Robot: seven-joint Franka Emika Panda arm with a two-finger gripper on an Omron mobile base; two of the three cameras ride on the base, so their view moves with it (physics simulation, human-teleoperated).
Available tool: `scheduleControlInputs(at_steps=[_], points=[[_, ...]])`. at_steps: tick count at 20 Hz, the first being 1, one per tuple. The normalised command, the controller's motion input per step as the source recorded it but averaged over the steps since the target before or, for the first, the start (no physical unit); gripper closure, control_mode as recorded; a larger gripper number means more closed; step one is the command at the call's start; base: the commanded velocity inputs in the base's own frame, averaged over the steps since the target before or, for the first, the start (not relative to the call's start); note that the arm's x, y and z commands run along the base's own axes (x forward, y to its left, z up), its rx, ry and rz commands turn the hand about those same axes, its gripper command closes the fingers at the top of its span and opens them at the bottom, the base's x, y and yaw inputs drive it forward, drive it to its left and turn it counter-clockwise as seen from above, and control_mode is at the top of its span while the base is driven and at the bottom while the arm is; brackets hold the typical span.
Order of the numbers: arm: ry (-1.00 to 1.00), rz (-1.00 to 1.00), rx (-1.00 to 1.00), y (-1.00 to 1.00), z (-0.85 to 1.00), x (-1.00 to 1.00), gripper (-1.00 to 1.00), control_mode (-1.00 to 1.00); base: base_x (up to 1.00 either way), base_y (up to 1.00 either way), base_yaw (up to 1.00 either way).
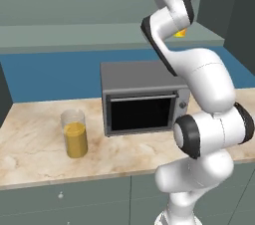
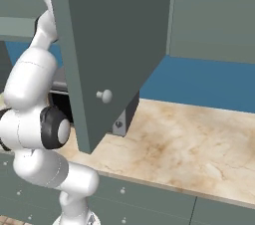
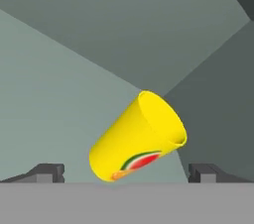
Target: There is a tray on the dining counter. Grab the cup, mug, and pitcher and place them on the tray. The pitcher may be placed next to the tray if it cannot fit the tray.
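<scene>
Marbled counter (image 1: 35, 134) under a blue backsplash carries the pitcher (image 1: 74, 133) at nine o'clock of the microwave (image 1: 144, 97), untouched, while the arm reaches up to a grey cabinet whose open door (image 2: 109, 45) hangs over the counter. Up there the yellow cup (image 3: 139, 136) sits framed between the fingertips (image 3: 47, 172) of the gripper (image 3: 126, 173), its rim tipped toward two o'clock in the hand view, jaws spread wide and not yet grasping it. By my reckoning nothing is delivered: cup, mug and pitcher all remain to be carried to the tray.
</scene>
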Motion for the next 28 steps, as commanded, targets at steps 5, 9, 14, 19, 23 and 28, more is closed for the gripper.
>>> scheduleControlInputs(at_steps=[5,9,14,19,23,28], points=[[0.00,-0.01,0.00,-0.12,0.00,0.30,-1.00,-1.00,0.00,0.00,0.00],[0.00,-0.03,0.00,-0.19,0.00,0.24,-1.00,-1.00,0.00,0.00,0.00],[0.00,-0.03,0.00,-0.11,0.00,0.20,-1.00,-1.00,0.00,0.00,0.00],[0.01,-0.02,0.00,-0.10,0.00,0.09,-1.00,-1.00,0.00,0.00,0.00],[0.06,-0.01,0.00,-0.09,0.00,0.07,-1.00,-1.00,0.00,0.00,0.00],[0.11,-0.01,0.00,-0.07,0.00,0.03,-1.00,-1.00,0.00,0.00,0.00]])
